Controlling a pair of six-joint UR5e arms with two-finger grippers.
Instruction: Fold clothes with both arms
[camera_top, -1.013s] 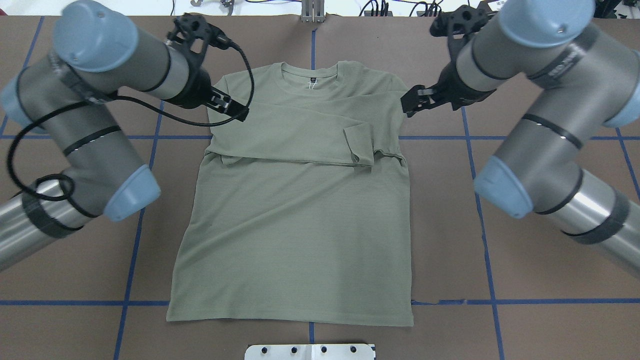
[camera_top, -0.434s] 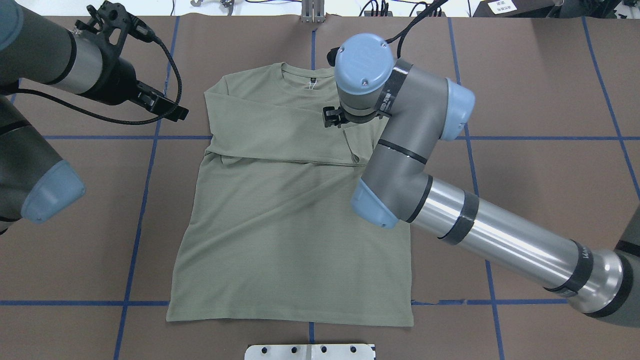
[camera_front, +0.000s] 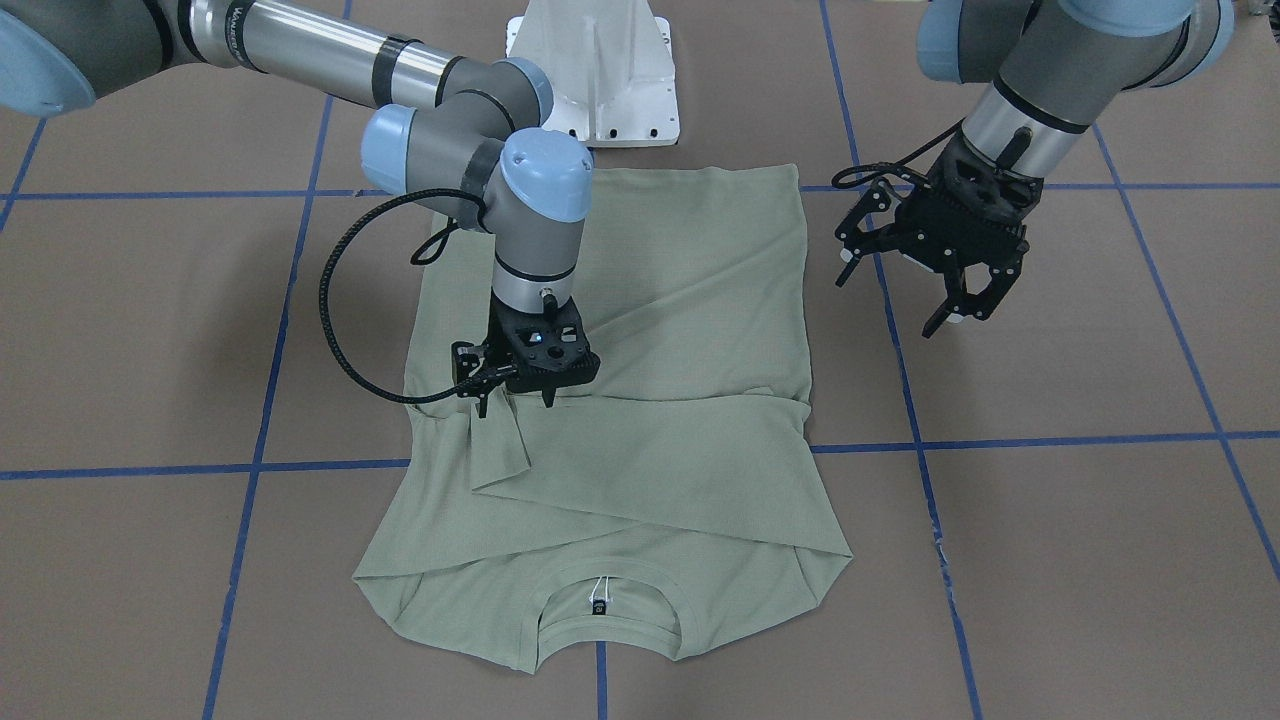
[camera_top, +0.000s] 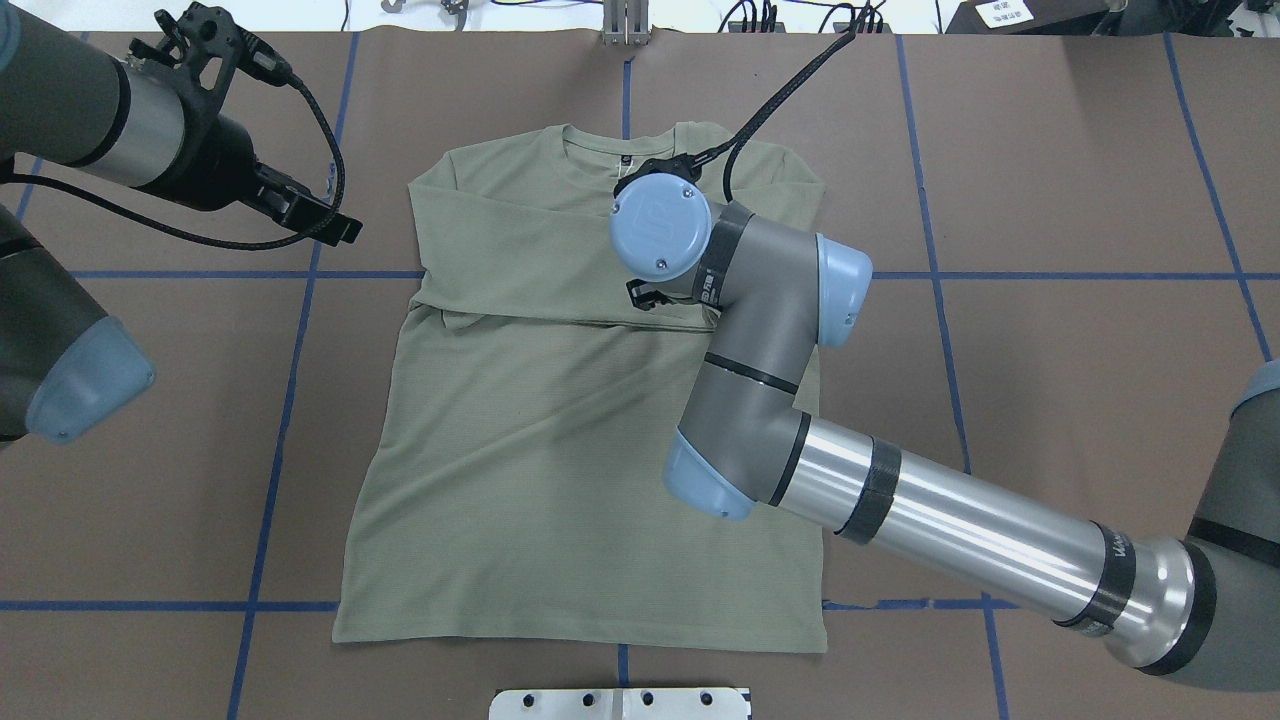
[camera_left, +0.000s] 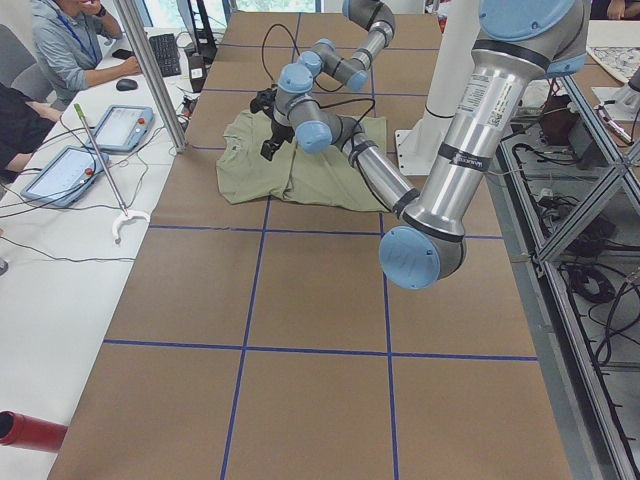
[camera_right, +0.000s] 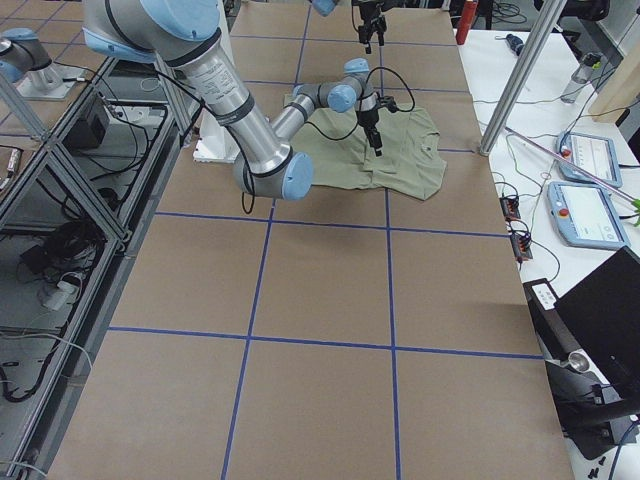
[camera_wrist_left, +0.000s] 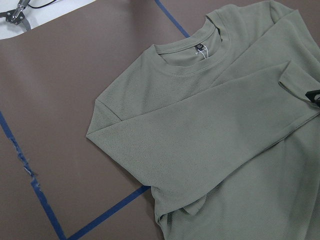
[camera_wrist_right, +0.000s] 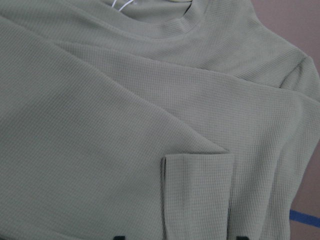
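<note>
Two arms on this one, and only one is at the cloth! The sage-green long-sleeved shirt (camera_top: 560, 480) lies flat in the middle of the brown paper-covered table (camera_top: 1050, 200), neckline at twelve o'clock in the overhead view, hem at six, both sleeves folded across the chest. The right gripper (camera_front: 515, 398) is coming down towards the upper sleeve's cuff (camera_wrist_right: 197, 195), about one o'clock from the shirt's centre. Its jaws stand apart, one either side of the cuff, gripping nothing yet. The left gripper (camera_front: 965, 305) hangs clear of the fabric out at ten o'clock, spread wide and empty.

Danger here: close too deep and those jaws may pinch the lower sleeve and body layer along with the cuff, dragging the whole stack. Close too shallow and the thin knit could slip free. With nothing pinning the far side, any pull may skew the neat sleeve folds.

Writing? The small dark neck label (camera_front: 597, 605) carries a pale round mark, too small to read
</note>
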